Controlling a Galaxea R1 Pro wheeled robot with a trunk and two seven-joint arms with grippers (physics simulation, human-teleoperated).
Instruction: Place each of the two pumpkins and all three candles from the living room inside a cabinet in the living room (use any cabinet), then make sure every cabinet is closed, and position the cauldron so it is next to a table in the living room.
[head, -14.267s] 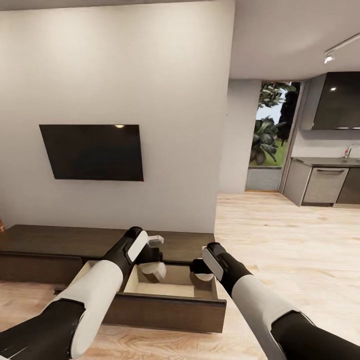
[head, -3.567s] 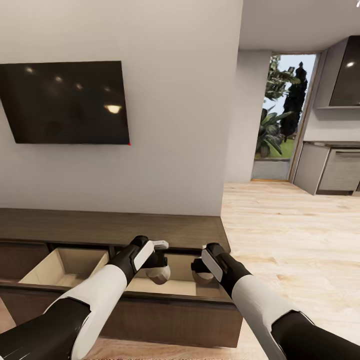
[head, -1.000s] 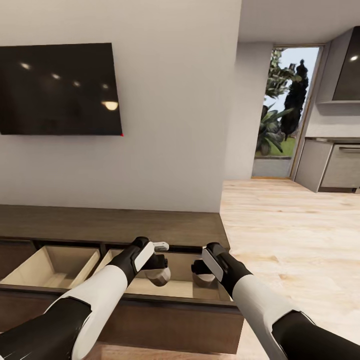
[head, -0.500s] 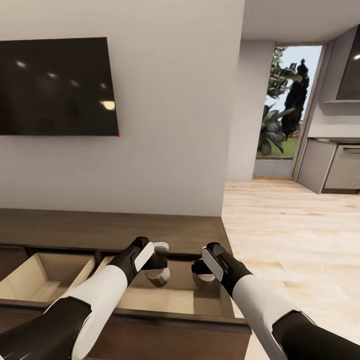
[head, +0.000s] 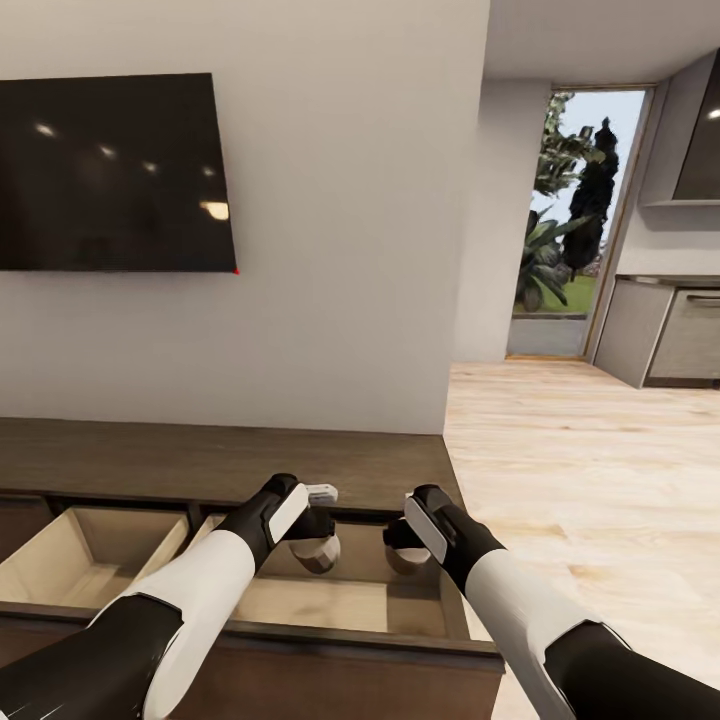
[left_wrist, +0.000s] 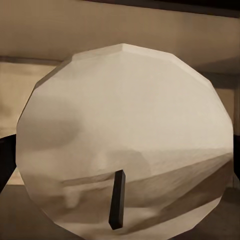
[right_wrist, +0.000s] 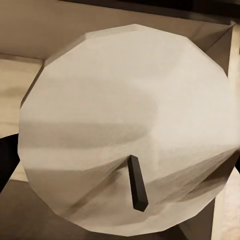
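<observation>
Candle (head: 318, 553) clamped in left gripper (head: 316, 545), second candle (head: 404, 560) clamped in right gripper (head: 402, 552); wick ends face wrist cameras, long axes along fingers. Both hang directly over open right-hand drawer (head: 340, 600) of cabinet (head: 200, 460), tan floor straight below, release path downward. Right candle nearer drawer's right wall; left one near drawer's middle. Second drawer (head: 90, 555) open alongside. Front edge close to arms; room ample inside. Television (head: 110, 170) on wall above.
</observation>
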